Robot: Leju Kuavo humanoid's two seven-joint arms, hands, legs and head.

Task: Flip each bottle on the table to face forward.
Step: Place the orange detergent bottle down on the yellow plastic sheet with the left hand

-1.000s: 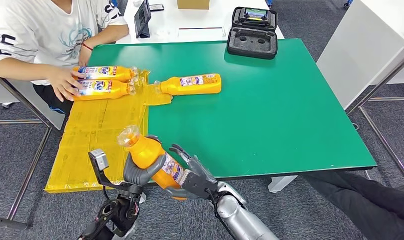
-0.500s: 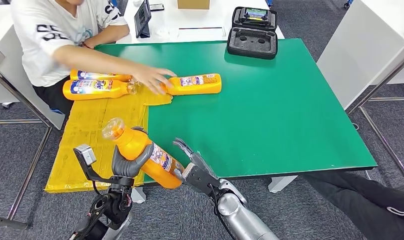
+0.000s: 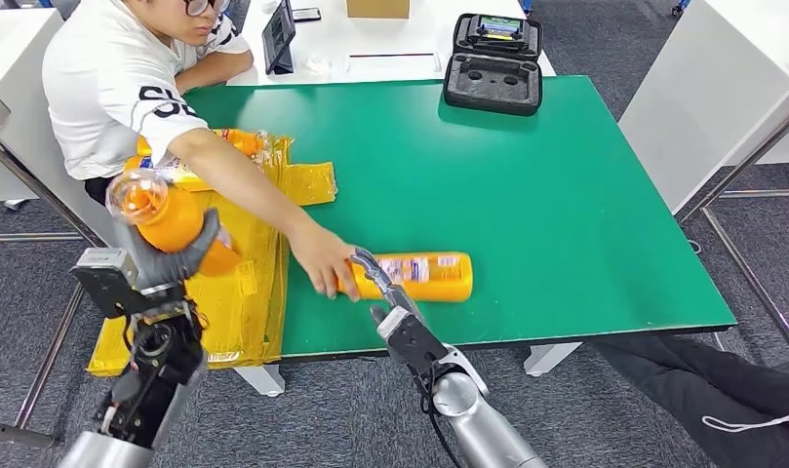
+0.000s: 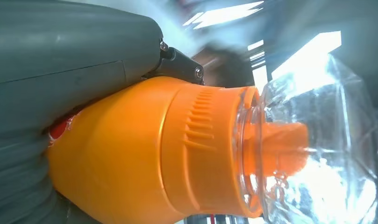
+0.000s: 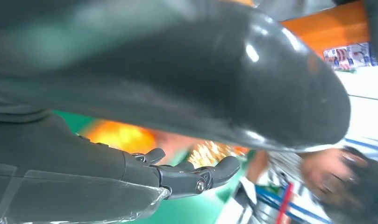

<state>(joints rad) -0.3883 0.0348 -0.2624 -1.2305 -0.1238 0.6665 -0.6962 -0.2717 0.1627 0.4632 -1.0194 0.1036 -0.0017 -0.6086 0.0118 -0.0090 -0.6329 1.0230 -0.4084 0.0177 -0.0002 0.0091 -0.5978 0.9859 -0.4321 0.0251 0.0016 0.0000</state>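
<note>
From the head view, the robot is standing at the near edge of a green table [image 3: 566, 175], and its left hand [image 3: 166, 261] is gripping an orange bottle [image 3: 171, 219] lifted off the table at about nine o'clock in the picture, clear cap pointing up and away from the robot. The left wrist view is showing what the head view cannot: close up, the clear cap [image 4: 317, 140] is covering an orange spout, the ribbed orange neck is sitting just behind it, and the thick grey thumb [image 4: 74, 51] is pressing along the bottle's shoulder. A second orange bottle [image 3: 419, 276] is lying on its side near the table's front edge, around six o'clock, label up. A person [image 3: 117, 88] seated at ten o'clock is reaching an arm across, and the person's hand [image 3: 322, 259] is resting on the neck end of that lying bottle. The right hand [image 3: 385, 302] is rising from below with fingers extended toward the same bottle, holding nothing; whether its fingertips are touching the bottle cannot be told. The right wrist view is blurred, showing dark fingers [image 5: 196, 177] spread apart with orange beyond them. More orange bottles [image 3: 234, 144] are lying on yellow sheeting [image 3: 244, 292] at the table's left side, partly hidden behind the person's arm. A black case [image 3: 493, 83] is sitting open at the far edge, near twelve o'clock.
</note>
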